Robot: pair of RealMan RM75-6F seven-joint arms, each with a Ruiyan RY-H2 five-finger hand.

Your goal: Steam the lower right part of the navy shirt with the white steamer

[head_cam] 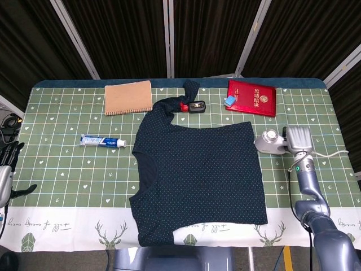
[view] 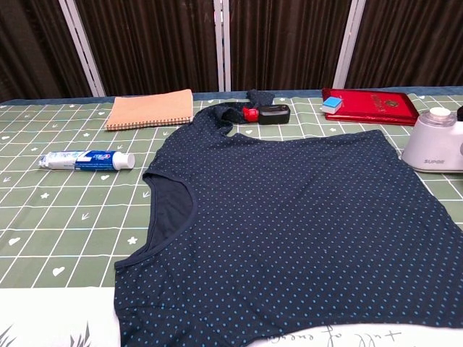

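Currently the counter (head_cam: 62, 169), under a green patterned cloth, is carrying the navy shirt (head_cam: 200, 180), which is lying flat across the middle with its neck opening facing the robot's left side and its hem running along the right side. The lower right part of it is sitting at the near right corner of the fabric, close to the counter's near edge.

The right hand (head_cam: 299, 139) is sitting against the white steamer (head_cam: 271, 142), which is resting on the cloth just beside the shirt's far right corner. The steamer is lying directly toward the shirt from the hand, its long axis running roughly left to right across the counter. The hand is closed around the steamer's rear part and is holding the steamer; only the back of the hand is showing from the head camera.

The left hand (head_cam: 7, 166) is hanging at the counter's left edge, well apart from everything, fingers spread and holding nothing.

From the chest camera only the steamer's front is showing at the right frame edge; the right hand is almost wholly cut off there.
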